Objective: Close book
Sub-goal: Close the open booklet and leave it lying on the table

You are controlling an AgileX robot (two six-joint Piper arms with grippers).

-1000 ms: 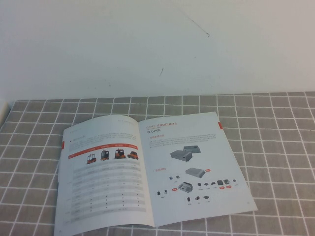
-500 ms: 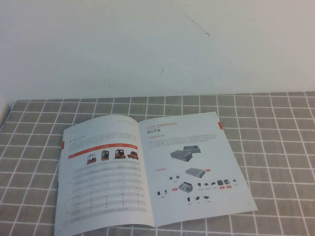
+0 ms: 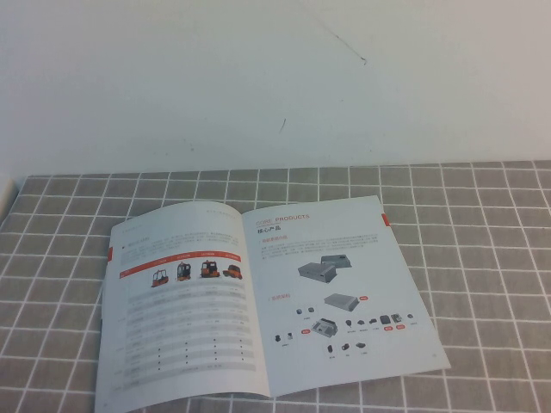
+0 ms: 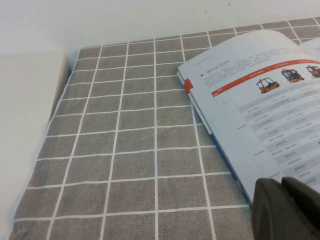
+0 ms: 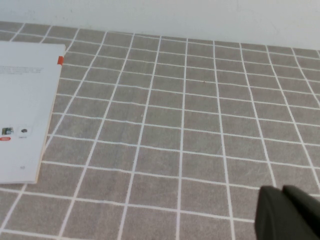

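Book (image 3: 258, 301): open, flat, pages up, on the near part of the cloth, a little left of centre.
Left page (image 3: 176, 310): row of red forklifts above a table of figures; slightly arched near the spine.
Right page (image 3: 336, 292): headed "CORE PRODUCTS", with pictures of grey devices.
Left gripper (image 4: 282, 187): dark, fingers pressed together, holding nothing, just over the left page's outer edge.
Right gripper (image 5: 283, 192): dark, fingers together, holding nothing, above bare cloth, apart from the book's right edge.
Cloth (image 3: 482, 258): grey with white grid lines.
Wall (image 3: 258, 77): white, behind the table.
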